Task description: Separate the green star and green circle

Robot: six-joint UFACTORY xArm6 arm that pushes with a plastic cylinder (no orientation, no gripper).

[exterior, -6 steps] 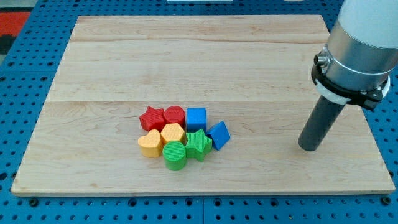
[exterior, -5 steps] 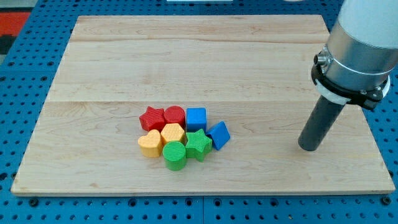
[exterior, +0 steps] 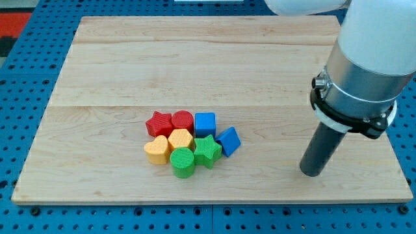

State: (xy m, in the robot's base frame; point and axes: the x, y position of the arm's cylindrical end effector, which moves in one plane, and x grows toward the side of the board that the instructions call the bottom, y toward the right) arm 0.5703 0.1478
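While green star (exterior: 207,151) and green circle (exterior: 182,162) sit touching (apparently) in cluster near board's bottom edge, nothing separated yet. My tip (exterior: 311,173) well apart toward bottom-right corner; bare rod, no jaws. Whole push left.

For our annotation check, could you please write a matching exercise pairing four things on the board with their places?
Things:
1. green star
2. green circle
3. red star
4. my tip

Places:
A. cluster's upper-left corner
B. far to the view's right of all blocks
C. bottom of the cluster
D. just left of the tilted blue block

Pairs: 1-D, 2-C, 3-A, 4-B
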